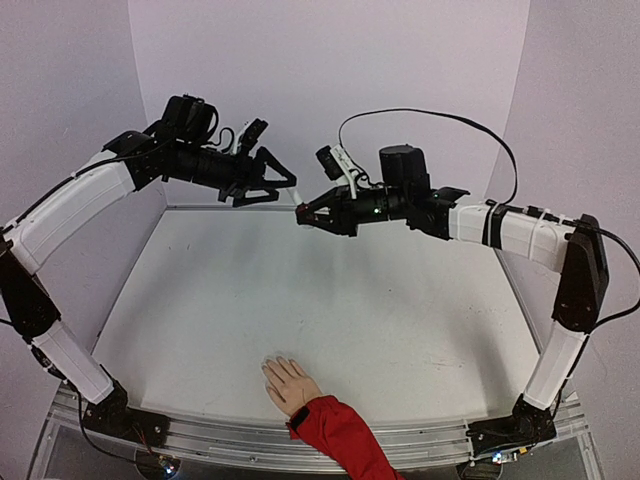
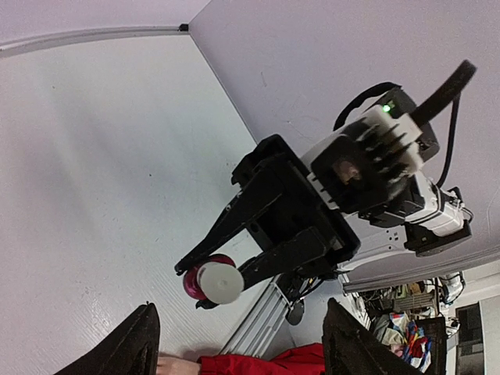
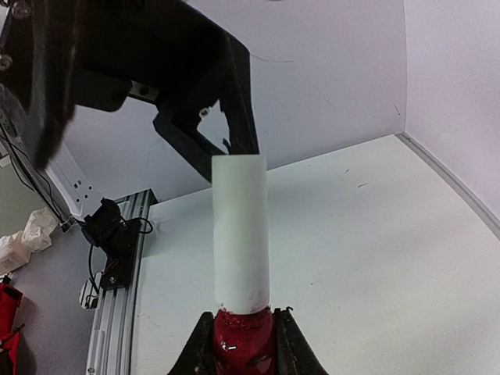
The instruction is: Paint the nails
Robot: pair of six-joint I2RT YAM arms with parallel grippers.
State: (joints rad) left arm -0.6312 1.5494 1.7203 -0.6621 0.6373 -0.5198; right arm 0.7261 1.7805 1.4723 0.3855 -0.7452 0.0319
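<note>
Lying on white table (image 1: 350, 300) between lilac walls (image 1: 330, 60), mannequin hand (image 1: 287, 383), right claw (image 1: 303, 213) clamping polish bottle (image 3: 241, 234), left claw (image 1: 280, 190) spread wide.

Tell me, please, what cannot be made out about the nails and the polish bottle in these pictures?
Nails: top view, too small to tell which are painted.
Mannequin hand: left wrist view, cut off by the bottom edge; only a sliver shows.
Polish bottle: right wrist view, base cut off by the bottom edge; top view, mostly hidden by the right gripper.
Any brush: hidden inside the white cap.
</note>
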